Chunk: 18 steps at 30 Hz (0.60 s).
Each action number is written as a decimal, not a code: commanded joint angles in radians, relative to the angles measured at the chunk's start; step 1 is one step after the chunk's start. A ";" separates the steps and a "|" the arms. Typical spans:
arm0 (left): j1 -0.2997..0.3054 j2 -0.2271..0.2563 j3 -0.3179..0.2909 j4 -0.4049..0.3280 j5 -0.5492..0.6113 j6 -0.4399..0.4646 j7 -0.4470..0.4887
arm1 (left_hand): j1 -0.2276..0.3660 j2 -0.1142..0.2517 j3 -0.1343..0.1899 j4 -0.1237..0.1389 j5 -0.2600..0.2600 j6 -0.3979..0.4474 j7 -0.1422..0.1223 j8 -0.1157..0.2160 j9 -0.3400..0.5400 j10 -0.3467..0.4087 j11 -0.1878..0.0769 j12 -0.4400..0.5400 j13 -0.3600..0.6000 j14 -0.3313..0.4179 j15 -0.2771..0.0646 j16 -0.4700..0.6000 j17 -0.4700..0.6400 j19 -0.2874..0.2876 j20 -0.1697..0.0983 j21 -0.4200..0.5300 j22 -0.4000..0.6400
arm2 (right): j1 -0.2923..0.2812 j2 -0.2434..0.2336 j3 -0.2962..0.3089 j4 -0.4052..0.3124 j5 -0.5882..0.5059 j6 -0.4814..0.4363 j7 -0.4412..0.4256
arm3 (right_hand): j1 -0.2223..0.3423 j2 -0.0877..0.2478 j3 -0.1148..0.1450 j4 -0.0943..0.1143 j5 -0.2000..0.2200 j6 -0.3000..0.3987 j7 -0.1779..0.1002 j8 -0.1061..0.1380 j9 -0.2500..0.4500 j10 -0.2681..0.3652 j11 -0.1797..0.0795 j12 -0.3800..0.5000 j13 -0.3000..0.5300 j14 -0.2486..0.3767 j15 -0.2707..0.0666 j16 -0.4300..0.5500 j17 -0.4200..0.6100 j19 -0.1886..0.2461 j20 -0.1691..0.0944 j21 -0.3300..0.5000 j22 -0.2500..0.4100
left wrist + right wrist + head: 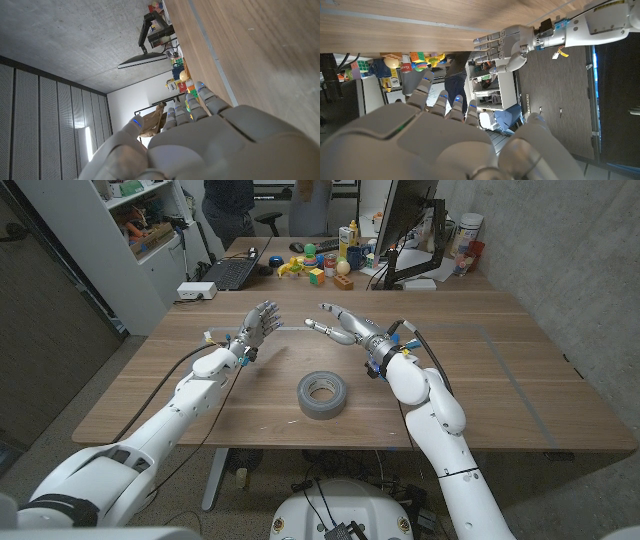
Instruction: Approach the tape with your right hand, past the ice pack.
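A grey roll of tape (321,395) lies on the wooden table (500,390), near the front middle. My right hand (345,326) hovers beyond the tape toward the far side, fingers spread, holding nothing. My left hand (256,327) is raised to the left of it, fingers apart and empty; the right wrist view shows it as well (502,44). The palm of my right hand (420,145) fills the lower part of the right wrist view. My left hand's palm (200,145) shows in the left wrist view. I see no ice pack.
A second table behind holds a laptop (232,272), toys (310,262), bottles (352,242) and a monitor (405,230). A shelf unit (140,220) stands at the back left. A person (228,205) stands beyond it.
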 commanded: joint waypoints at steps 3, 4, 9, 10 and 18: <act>-0.039 -0.019 0.002 0.056 0.016 0.000 -0.048 | 0.000 0.089 -0.002 0.001 0.005 -0.006 0.004 0.002 0.002 -0.001 -0.002 0.001 0.003 0.007 -0.035 0.006 0.004 0.005 -0.003 0.007 0.006 | -0.020 0.048 -0.075 0.003 -0.262 -0.012 0.007 | 0.028 0.002 0.000 -0.013 0.010 -0.015 -0.011 -0.006 0.001 -0.008 -0.004 -0.005 0.004 -0.008 -0.004 -0.004 0.001 0.003 0.000 -0.013 0.000; -0.041 -0.021 0.001 0.060 0.017 -0.001 -0.051 | 0.000 0.089 -0.002 0.001 0.005 -0.006 0.004 0.002 0.002 -0.002 -0.002 0.001 0.003 0.007 -0.034 0.006 0.004 0.005 -0.003 0.007 0.006 | -0.020 0.050 -0.079 0.005 -0.276 -0.013 0.006 | 0.039 0.003 0.000 -0.019 0.013 -0.019 -0.016 -0.006 0.002 -0.012 -0.007 -0.007 0.004 -0.013 -0.007 -0.006 0.001 0.001 0.000 -0.017 -0.001; -0.049 -0.027 -0.003 0.076 0.023 -0.002 -0.062 | 0.000 0.089 -0.003 0.001 0.005 -0.006 0.005 0.002 0.002 -0.001 -0.003 0.001 0.003 0.007 -0.035 0.006 0.004 0.005 -0.003 0.007 0.006 | -0.026 0.061 -0.096 0.007 -0.317 -0.010 0.021 | 0.057 0.004 0.001 -0.028 0.017 -0.028 -0.025 -0.006 0.002 -0.027 -0.009 -0.011 0.004 -0.025 -0.009 -0.012 0.001 -0.004 0.000 -0.024 -0.001; -0.049 -0.028 -0.004 0.079 0.024 -0.002 -0.065 | 0.000 0.089 -0.003 0.001 0.005 -0.007 0.004 0.002 0.002 -0.001 -0.002 0.001 0.003 0.007 -0.034 0.006 0.004 0.005 -0.003 0.006 0.006 | -0.027 0.063 -0.100 0.006 -0.327 -0.011 0.026 | 0.063 0.004 0.001 -0.031 0.019 -0.032 -0.027 -0.006 0.002 -0.034 -0.012 -0.013 0.004 -0.030 -0.008 -0.014 0.001 -0.007 0.000 -0.027 -0.001; -0.053 -0.029 -0.013 0.087 0.031 -0.004 -0.079 | 0.001 0.090 -0.004 0.001 0.006 -0.007 0.004 0.002 0.002 -0.002 -0.003 0.001 0.003 0.007 -0.034 0.006 0.004 0.004 -0.002 0.006 0.006 | -0.040 0.076 -0.119 0.001 -0.366 -0.010 0.074 | 0.095 -0.001 -0.005 -0.049 0.025 -0.065 -0.038 -0.011 0.002 -0.084 -0.019 -0.021 0.005 -0.054 -0.002 -0.022 0.002 -0.023 0.000 -0.042 -0.002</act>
